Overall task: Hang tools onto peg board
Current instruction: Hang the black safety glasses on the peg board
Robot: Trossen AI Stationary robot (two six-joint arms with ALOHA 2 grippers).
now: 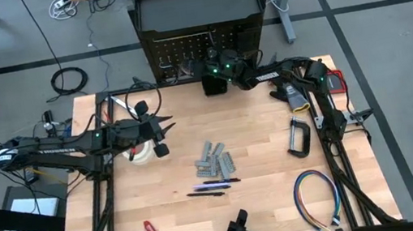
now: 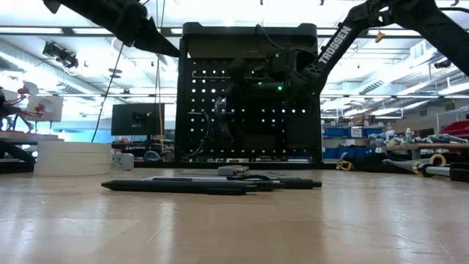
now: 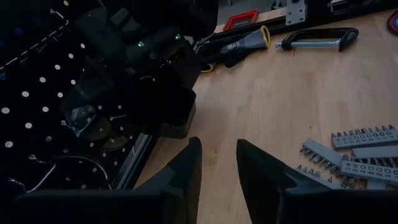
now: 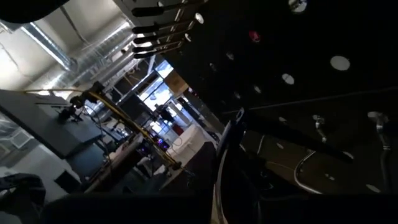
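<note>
Peg board (image 1: pixel 200 18): right gripper (image 1: pixel 215 72) at holes; left gripper (image 1: pixel 162 134) over table

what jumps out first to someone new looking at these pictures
The tall black peg board at the table's far edge stands out first, with the right claw pressed up against its face. The left claw hovers above the white tape rolls on the left side. Grey metal pieces lie mid-table, a black C-clamp to their right.
</note>
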